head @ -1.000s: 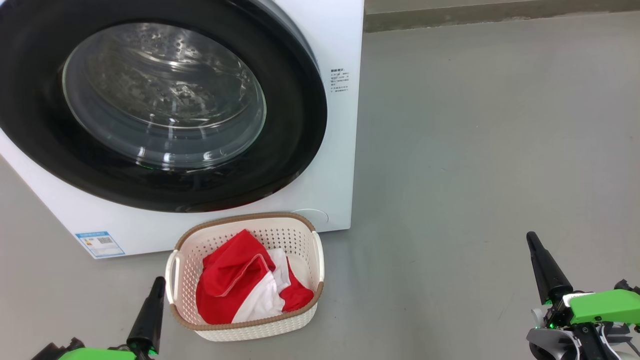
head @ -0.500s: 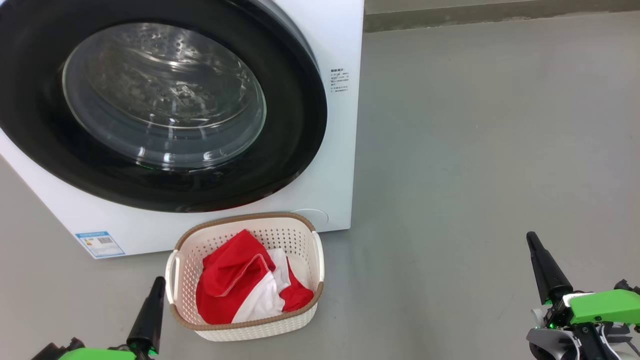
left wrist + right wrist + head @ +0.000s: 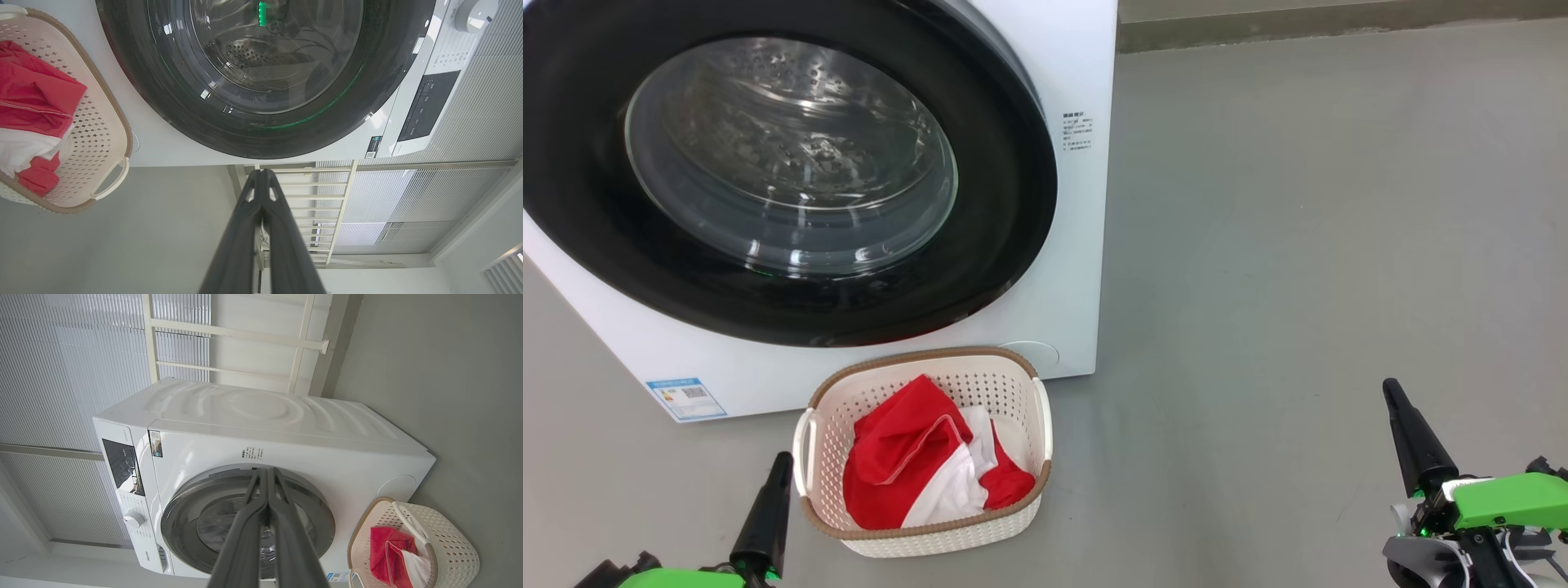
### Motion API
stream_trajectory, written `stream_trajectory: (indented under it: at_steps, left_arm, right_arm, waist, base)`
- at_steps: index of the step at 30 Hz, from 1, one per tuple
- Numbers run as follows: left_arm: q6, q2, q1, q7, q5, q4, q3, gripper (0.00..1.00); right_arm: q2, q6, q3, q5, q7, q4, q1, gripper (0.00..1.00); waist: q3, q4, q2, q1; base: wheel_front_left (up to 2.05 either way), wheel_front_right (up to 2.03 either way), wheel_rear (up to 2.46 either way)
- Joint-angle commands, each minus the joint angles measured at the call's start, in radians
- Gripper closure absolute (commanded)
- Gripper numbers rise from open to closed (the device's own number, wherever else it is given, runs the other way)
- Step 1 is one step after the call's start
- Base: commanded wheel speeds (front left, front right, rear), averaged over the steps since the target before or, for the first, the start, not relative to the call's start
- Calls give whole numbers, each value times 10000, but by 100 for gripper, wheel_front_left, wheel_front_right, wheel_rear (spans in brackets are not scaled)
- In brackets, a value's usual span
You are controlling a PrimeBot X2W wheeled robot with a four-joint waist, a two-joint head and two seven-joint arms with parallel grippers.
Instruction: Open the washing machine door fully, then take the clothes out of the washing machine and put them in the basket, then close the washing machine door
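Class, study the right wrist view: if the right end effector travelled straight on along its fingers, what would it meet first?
Probably the washing machine door, near its black rim, where the shut right end effector points; possibly the white washing machine front beside it. Depth is unclear.

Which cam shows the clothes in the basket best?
Head view: it looks down into the basket, so the clothes show nearly whole. Left wrist view cuts them at its left edge; right wrist view shows them small, partly behind the rim.
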Motion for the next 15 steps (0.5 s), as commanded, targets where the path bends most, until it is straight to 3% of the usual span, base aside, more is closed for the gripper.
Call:
stream_trajectory:
  at_steps: [1,15]
  left_arm:
    - [-67,106,-418,44,-70,-270,351,100]
    - [-67,106,-418,44,-70,-270,351,100]
  right_arm:
    - [-83,-7,162,1,66,-249,-417,100]
    - [-83,-7,161,1,67,-249,-417,100]
  waist:
    - [0,0,0,0]
    - [0,0,0,0]
  base:
    - [0,0,0]
    - [0,0,0]
